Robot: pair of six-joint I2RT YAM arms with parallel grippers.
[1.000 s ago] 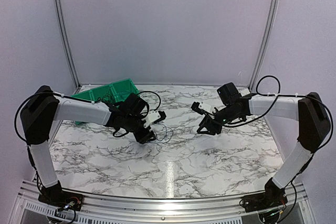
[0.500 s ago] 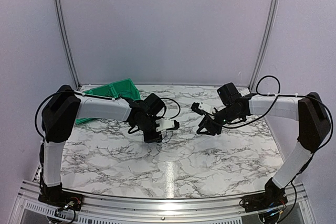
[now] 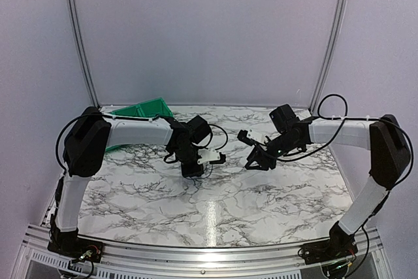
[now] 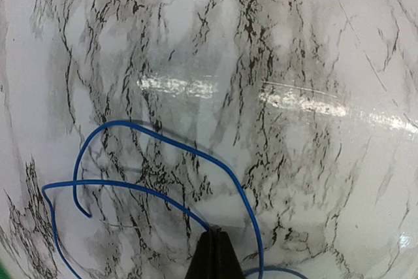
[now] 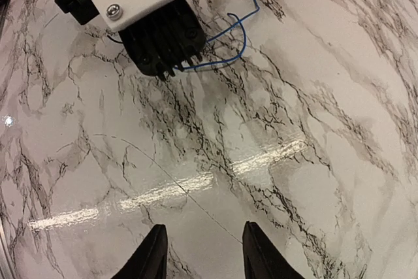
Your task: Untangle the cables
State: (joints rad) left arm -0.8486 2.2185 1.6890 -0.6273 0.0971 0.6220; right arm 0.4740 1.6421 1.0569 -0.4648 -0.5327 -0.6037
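**A:** Seen the left end effector [image 4: 212, 251]? Swung right, away from the green bin [image 3: 140, 110] at the far left, out toward the middle of the surface [image 3: 215, 217]. Then snapped fully clenched.

**B:** Clenched on what?

**A:** On the blue cable [image 4: 196, 153], judging by the left wrist view. Shows 1 strand running straight into the closed tips, with 2 slack loops lying flat on the marble just left of them.

**B:** So a grip gained, probably. Hard to confirm a true pinch on something that thin before lifting.

**A:** Agreed. Worth raising slowly and watching for slip.

**B:** And the right end effector [image 5: 206, 236]?

**A:** Hardly shifted. Hovering right of centre, fingers apart, grasping nothing. Also a thin dark scratch [image 5: 163, 173] on the surface just ahead of it, not a cable.

**B:** Means 1 side anchored, then. Needs the right to take a second strand before any pulling apart.
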